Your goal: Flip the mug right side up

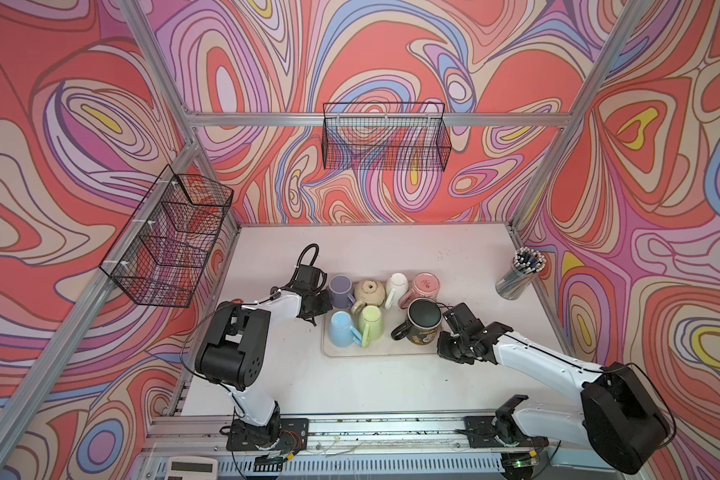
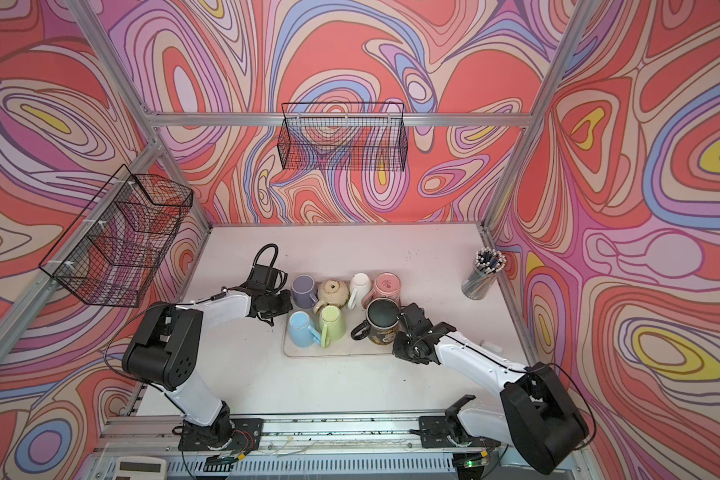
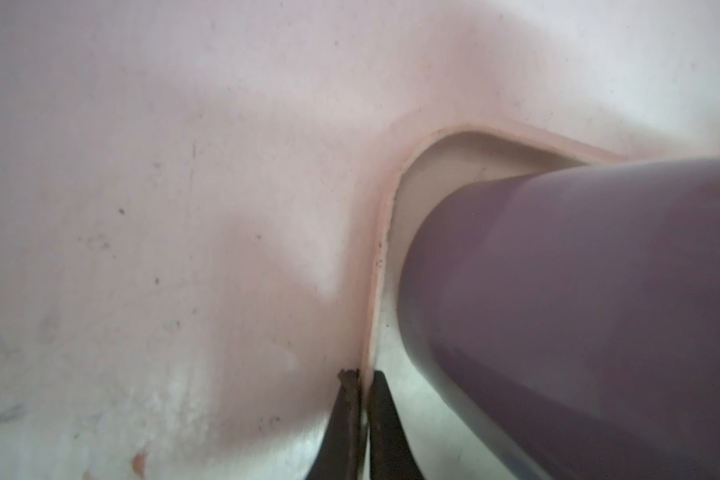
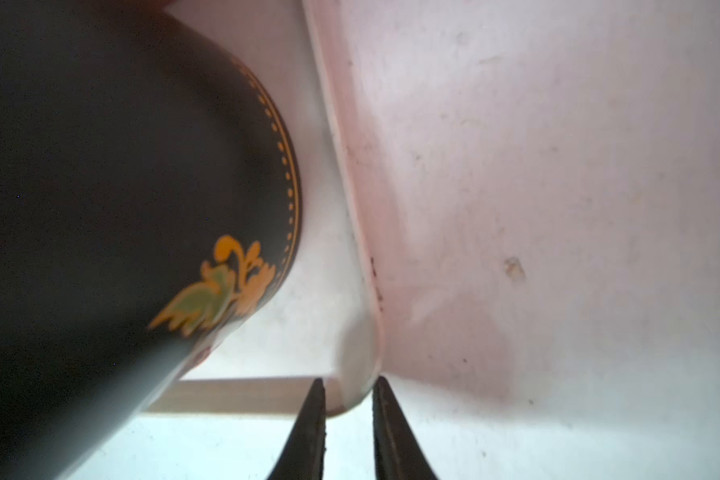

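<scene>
while left claw (image 3: 362, 376) and right claw (image 4: 348, 384) flank one tray (image 1: 366, 354), seven mugs (image 1: 341, 284) (image 1: 370, 291) (image 1: 398, 284) (image 1: 425, 286) (image 1: 341, 329) (image 1: 371, 322) (image 1: 422, 322)

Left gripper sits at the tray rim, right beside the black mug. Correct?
No: the left wrist view shows the left gripper at the tray rim beside the purple mug. The black mug stands by the right gripper.
</scene>
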Robot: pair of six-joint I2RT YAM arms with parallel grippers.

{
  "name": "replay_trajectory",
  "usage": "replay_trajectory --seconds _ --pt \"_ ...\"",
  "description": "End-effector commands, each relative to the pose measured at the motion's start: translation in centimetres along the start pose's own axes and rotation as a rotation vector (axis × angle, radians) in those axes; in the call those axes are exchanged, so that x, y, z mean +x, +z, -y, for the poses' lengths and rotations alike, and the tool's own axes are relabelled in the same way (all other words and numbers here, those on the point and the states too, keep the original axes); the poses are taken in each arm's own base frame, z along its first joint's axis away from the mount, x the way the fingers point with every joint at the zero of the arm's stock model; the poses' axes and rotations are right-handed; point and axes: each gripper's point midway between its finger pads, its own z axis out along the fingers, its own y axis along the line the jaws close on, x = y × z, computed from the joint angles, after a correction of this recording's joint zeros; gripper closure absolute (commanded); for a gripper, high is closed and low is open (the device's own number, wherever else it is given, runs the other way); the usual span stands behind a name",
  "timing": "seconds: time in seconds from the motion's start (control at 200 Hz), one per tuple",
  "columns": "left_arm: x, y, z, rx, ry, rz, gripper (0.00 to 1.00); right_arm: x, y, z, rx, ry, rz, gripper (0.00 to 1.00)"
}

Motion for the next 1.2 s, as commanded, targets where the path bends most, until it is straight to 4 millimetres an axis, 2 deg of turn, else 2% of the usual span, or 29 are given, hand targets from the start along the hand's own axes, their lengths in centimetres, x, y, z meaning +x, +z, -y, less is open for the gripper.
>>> replay_trajectory --seconds 0.0,0.155,0.31,0.446,0.561,0.626,0.691,0.726,0.741,0.756,0.826,1.027,1.197 --pt "-2.3 -4.0 3.8 0.111 -0.002 0.066 0.80 -0.6 -2.2 -1.8 -0.034 -0.094 0.005 0.74" --pt "-3.8 -6.2 3.7 0.080 0.016 0.101 0.68 -2.4 -4.4 -2.0 -0.005 -0.118 0.077 0.70" --pt "-5.3 -8.9 3.3 0.046 0.039 0.153 0.58 -3.2 -6.4 -1.8 0.015 -0.133 0.125 0.67" --pt "-6.3 -11.8 3.2 0.054 0.036 0.205 0.52 -3.8 -8.0 -1.8 0.027 -0.153 0.159 0.64" --pt "-7.0 -15.0 3.5 0.059 0.048 0.271 0.52 -4.7 -9.9 -2.7 0.012 -0.206 0.190 0.62" --pt "-7.2 -16.9 3.8 0.074 0.054 0.315 0.49 -5.4 -11.1 -3.7 -0.011 -0.258 0.204 0.60" --pt "-7.2 -18.9 4.0 0.090 0.061 0.356 0.42 -5.9 -12.1 -5.0 -0.046 -0.313 0.212 0.59" --pt "-7.1 -19.8 4.0 0.096 0.069 0.373 0.34 -6.1 -12.7 -5.8 -0.073 -0.344 0.213 0.57" --pt "-7.0 -20.2 4.0 0.095 0.073 0.379 0.20 -6.1 -12.9 -6.2 -0.083 -0.356 0.212 0.57" --pt "-6.9 -20.6 3.9 0.095 0.076 0.386 0.14 -6.2 -13.0 -6.5 -0.093 -0.367 0.211 0.57" --pt "-6.6 -22.0 3.5 0.077 0.086 0.411 0.01 -6.5 -13.9 -7.9 -0.124 -0.425 0.212 0.56" --pt "-5.3 -24.5 1.8 0.027 0.085 0.457 0.00 -6.9 -15.2 -12.0 -0.171 -0.592 0.235 0.55" --pt "-3.4 -26.1 2.2 0.114 0.116 0.504 0.00 -5.4 -14.1 -16.5 -0.178 -0.759 0.205 0.54"
